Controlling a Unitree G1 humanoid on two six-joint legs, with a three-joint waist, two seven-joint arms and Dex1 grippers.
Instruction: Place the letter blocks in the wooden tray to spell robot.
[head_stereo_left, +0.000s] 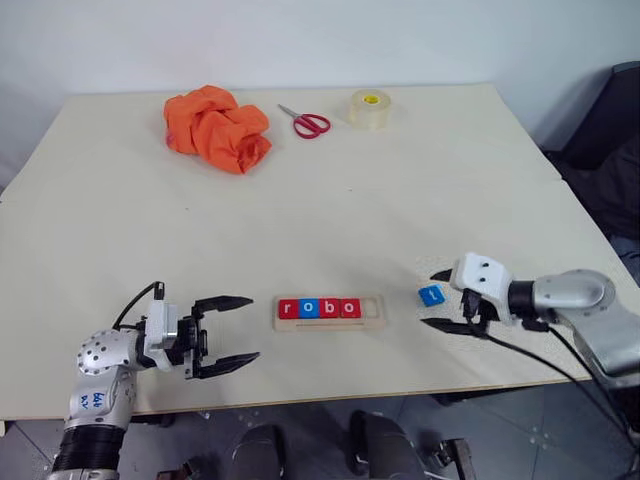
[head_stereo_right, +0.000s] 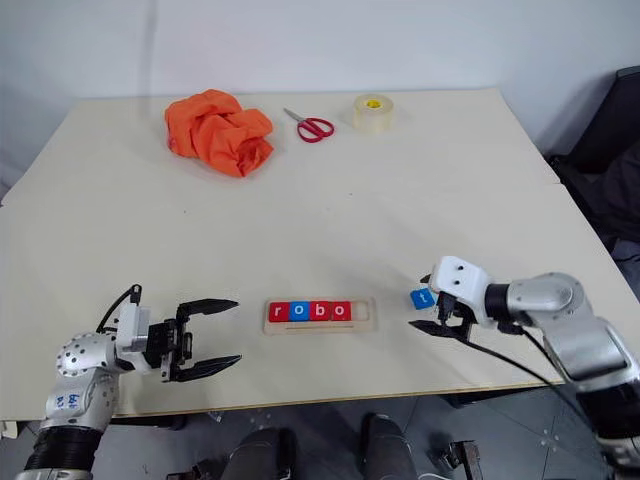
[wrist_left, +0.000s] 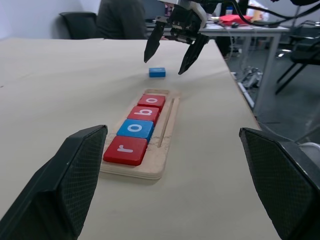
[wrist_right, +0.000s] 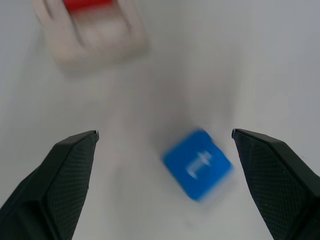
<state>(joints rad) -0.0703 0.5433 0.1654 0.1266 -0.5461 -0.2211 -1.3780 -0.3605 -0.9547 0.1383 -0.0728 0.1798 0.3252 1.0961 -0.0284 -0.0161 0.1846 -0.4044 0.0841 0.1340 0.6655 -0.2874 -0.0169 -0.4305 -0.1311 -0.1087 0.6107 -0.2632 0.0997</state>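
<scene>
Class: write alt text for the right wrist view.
A blue letter block marked t lies flat on the pale table between the open black fingers of the right gripper. Beyond it, the wooden tray end shows a red block.

Head views look down over the table (head_stereo_left: 330, 200); wrist views sit low and close, sharing the wooden tray (wrist_left: 165, 130).

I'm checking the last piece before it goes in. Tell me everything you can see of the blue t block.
The blue t block is a small flat square tile, seemingly painted wood, with a white lowercase t on top. It lies flat on the table, rotated askew, right of the wooden tray and apart from it. The right gripper is open around it, fingers either side, not touching it.
</scene>
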